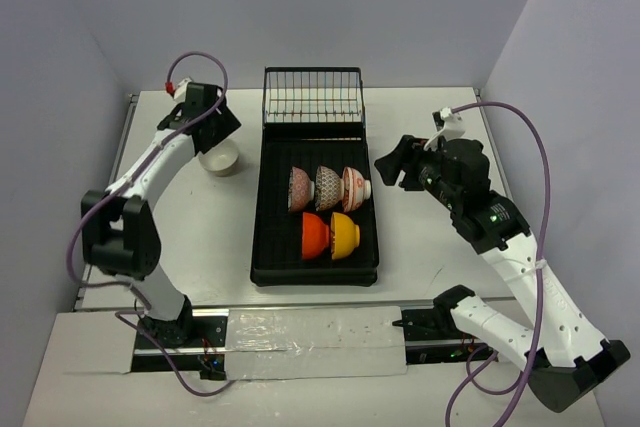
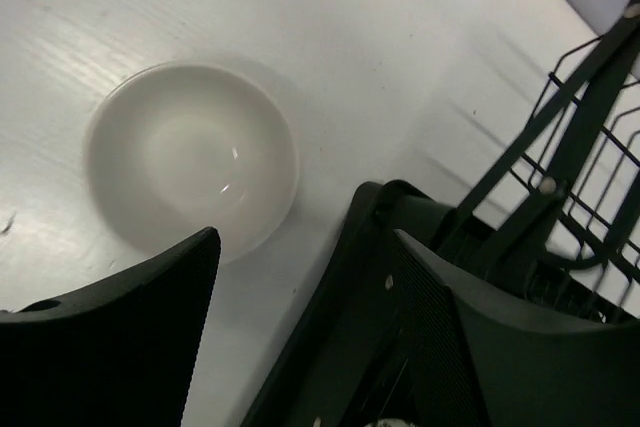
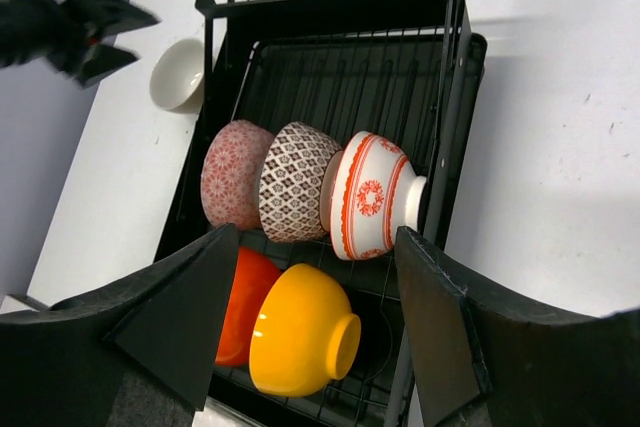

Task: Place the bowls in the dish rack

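The black dish rack (image 1: 270, 237) lies mid-table with its wire basket (image 1: 312, 97) at the far end. Five bowls stand on edge in it: pinkish (image 1: 299, 188), grey patterned (image 1: 327, 187), red-on-white (image 1: 355, 188), red-orange (image 1: 314, 235) and yellow-orange (image 1: 345, 235). The plain white bowl (image 1: 219, 158) sits upright on the table left of the rack, also in the left wrist view (image 2: 192, 157). My left gripper (image 1: 222, 128) is open and empty above that bowl. My right gripper (image 1: 394, 166) is open and empty, just right of the rack.
The rack's left wall (image 2: 330, 317) sits close to the white bowl, seen past my left gripper's right finger. In the right wrist view the rack (image 3: 455, 147), its bowls and the white bowl (image 3: 180, 74) show. Walls close in the table on three sides.
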You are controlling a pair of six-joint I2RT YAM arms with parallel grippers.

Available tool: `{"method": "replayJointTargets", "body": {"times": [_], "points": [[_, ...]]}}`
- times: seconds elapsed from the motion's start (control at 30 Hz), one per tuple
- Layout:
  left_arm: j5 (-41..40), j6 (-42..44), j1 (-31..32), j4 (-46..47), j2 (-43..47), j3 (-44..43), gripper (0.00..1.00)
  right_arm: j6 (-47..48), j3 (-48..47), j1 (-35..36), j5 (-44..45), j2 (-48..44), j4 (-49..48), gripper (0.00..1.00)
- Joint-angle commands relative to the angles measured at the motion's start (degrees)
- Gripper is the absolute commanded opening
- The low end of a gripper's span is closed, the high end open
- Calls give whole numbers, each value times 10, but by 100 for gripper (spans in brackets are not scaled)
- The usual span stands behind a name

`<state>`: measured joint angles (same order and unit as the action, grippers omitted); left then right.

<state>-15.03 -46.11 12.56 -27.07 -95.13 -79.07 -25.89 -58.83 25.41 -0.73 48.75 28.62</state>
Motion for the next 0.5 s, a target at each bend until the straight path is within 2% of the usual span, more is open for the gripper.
{"method": "replayJointTargets", "body": {"times": [0.0, 0.27, 0.47], "points": [[61, 10, -9, 18, -62, -68, 73, -2, 5, 7, -11, -9, -26, 71], [83, 6, -12, 18, -185, -156, 73, -3, 6, 8, -16, 13, -27, 71], [93, 6, -15, 3, -228, -191, 72, -4, 7, 9, -17, 21, -28, 71]]}}
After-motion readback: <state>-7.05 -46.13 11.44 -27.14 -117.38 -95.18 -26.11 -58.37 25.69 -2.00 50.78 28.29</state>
